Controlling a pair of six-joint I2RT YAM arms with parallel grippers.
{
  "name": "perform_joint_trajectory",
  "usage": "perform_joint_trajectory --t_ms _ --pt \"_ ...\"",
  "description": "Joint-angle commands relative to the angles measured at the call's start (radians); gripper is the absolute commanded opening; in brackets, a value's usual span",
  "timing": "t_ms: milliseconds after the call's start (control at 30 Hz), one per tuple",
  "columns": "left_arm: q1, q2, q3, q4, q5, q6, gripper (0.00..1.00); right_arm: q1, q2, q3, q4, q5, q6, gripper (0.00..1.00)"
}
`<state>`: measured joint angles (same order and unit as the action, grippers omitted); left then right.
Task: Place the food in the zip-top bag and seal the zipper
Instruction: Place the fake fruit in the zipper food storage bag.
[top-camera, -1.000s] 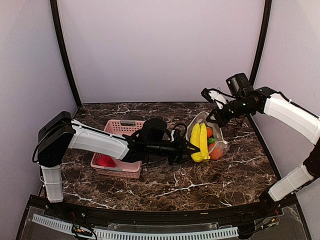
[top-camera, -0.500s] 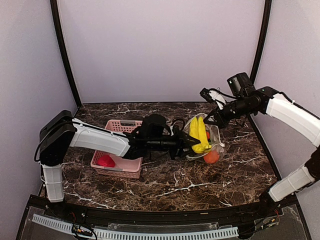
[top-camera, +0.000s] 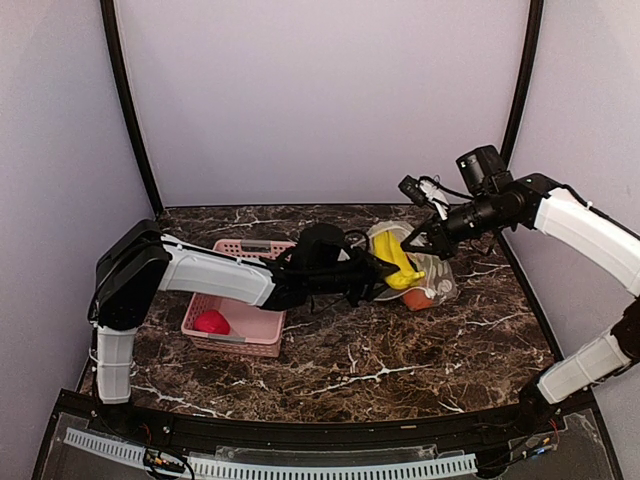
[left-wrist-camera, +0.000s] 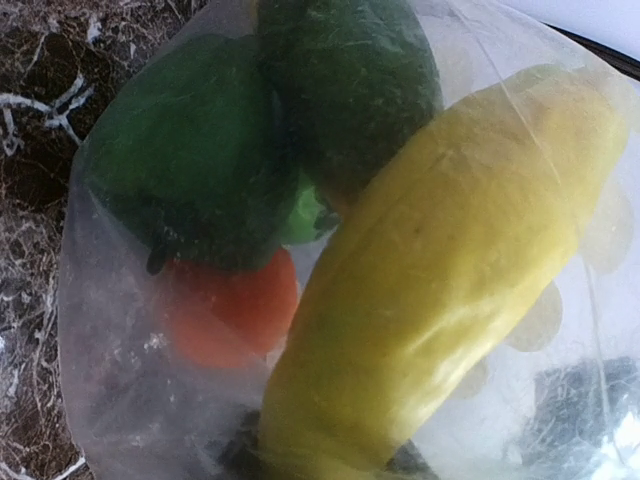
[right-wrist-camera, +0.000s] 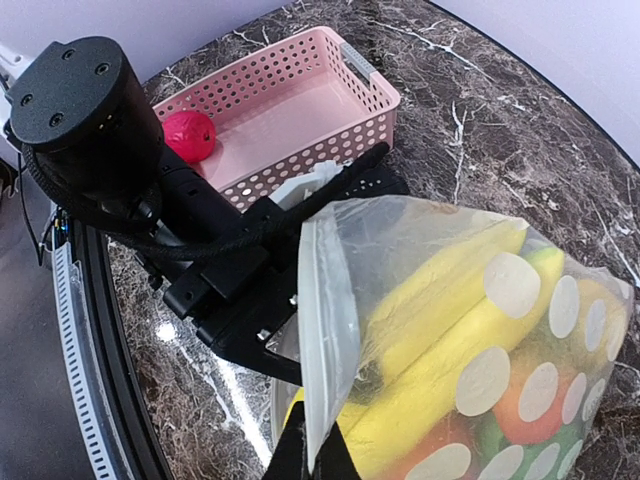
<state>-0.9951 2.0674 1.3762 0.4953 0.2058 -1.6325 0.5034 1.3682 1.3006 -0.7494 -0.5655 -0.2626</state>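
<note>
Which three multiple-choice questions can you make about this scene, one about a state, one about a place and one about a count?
1. The right gripper: A. hangs open; B. pinches the edge of the zip-top bag; C. is shut on nothing.
2. The magenta-red piece is: A. in the pink basket; B. in the bag; C. under the basket.
3. Food pieces in the basket: A. none; B. three; C. one.
Answers: 1 B, its fingers close on the bag's rim in the right wrist view; 2 A, it lies on the basket's floor; 3 C, only that piece is there.
</note>
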Motion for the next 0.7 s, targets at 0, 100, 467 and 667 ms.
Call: perform_joint_trajectory --t_ms 0,100,467,667 --pt "0.001 0.009 0.097 -0.098 -0.112 0.049 0.07 0.012 0.022 -0.021 0.012 -0.060 0.014 0.00" --pt "-0.002 0.013 0.112 -0.103 -0.126 0.072 0.14 0.012 0.033 -0.010 0.017 -0.050 0.021 0.00" --pt "-0.011 0.017 0.006 -0.076 -0.107 0.033 0.29 0.007 0.039 0.040 0.015 0.023 0.048 0.00" --pt "-0.011 0.017 -0.004 -0.055 -0.116 0.041 0.31 0.007 0.046 0.051 0.001 0.023 0.040 0.00"
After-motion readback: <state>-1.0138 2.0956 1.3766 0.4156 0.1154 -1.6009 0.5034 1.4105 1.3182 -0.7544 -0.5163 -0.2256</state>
